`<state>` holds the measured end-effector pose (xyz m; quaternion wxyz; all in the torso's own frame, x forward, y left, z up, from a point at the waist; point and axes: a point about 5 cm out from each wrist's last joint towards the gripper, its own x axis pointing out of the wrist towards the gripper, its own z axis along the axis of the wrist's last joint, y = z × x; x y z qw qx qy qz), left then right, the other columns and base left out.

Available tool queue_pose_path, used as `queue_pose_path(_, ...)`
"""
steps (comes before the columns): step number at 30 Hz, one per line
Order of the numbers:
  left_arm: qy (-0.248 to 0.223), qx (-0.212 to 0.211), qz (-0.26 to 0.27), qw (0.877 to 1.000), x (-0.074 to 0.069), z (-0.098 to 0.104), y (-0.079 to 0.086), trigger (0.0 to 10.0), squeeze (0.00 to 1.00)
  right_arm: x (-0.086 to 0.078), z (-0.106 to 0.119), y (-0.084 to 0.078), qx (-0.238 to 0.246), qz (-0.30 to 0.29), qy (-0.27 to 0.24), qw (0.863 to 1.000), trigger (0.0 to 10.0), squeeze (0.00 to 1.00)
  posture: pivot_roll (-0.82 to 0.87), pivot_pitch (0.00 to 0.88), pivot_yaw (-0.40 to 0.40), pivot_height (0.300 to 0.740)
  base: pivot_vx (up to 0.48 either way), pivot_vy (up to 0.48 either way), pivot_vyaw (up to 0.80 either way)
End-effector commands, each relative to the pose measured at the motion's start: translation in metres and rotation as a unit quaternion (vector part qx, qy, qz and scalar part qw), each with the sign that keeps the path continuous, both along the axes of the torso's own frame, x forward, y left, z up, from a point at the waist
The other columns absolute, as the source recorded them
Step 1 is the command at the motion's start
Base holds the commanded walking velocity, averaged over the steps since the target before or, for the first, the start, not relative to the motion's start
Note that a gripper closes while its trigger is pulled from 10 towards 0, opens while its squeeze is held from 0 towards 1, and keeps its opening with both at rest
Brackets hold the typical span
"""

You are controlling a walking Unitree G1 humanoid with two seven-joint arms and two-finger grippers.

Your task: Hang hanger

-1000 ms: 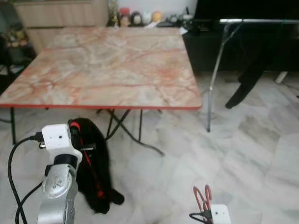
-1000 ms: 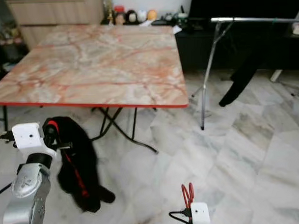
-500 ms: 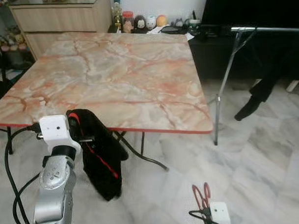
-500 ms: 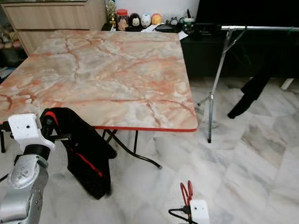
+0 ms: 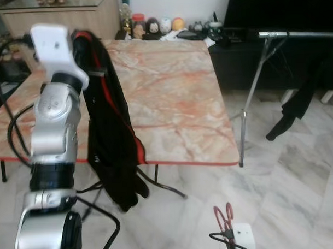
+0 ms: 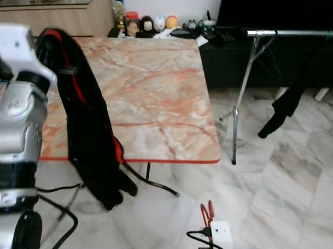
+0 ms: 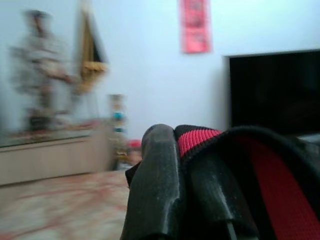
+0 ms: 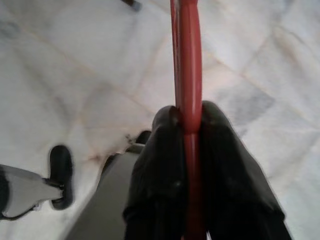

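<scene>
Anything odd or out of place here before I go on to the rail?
One thing: a dark garment on the clothes rail hangs bunched and lopsided, with no hanger visible. Left gripper holds the black jacket; right gripper clamps the red hanger.

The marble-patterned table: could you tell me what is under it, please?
Under the table show dark folding legs on the marble floor. The black garment, held up by the left gripper, covers the rest.
</scene>
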<state>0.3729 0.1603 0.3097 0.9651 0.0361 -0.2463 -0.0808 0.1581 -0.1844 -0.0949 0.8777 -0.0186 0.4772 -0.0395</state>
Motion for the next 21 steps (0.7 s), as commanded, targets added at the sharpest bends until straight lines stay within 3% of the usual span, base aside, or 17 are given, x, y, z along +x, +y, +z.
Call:
queue_pose_path(1,-0.035,0.012,0.006,0.999,0.003,0.022,-0.001,10.0,0.00,0.003,0.001,0.003,0.005,-0.004,-0.003,1.000,10.0,0.00,0.11,0.000,-0.017,0.740,0.289,0.000,0.00)
queue_pose_path(7,-0.058,0.005,0.001,0.998,0.021,0.059,-0.015,10.0,0.00,0.005,0.002,0.000,0.004,-0.008,-0.004,1.000,10.0,0.00,0.11,0.000,-0.016,0.740,0.291,0.000,0.00)
queue_pose_path(13,-0.067,0.004,0.008,0.998,0.026,0.074,-0.012,10.0,0.00,0.004,0.002,-0.001,0.002,-0.008,-0.002,1.000,10.0,0.00,0.11,0.000,-0.017,0.740,0.291,0.000,0.00)
queue_pose_path(21,-0.059,0.005,0.022,0.998,0.032,0.062,-0.005,10.0,0.00,0.006,0.002,-0.001,0.002,-0.005,-0.001,1.000,10.0,0.00,0.11,0.000,-0.021,0.740,0.300,0.000,0.00)
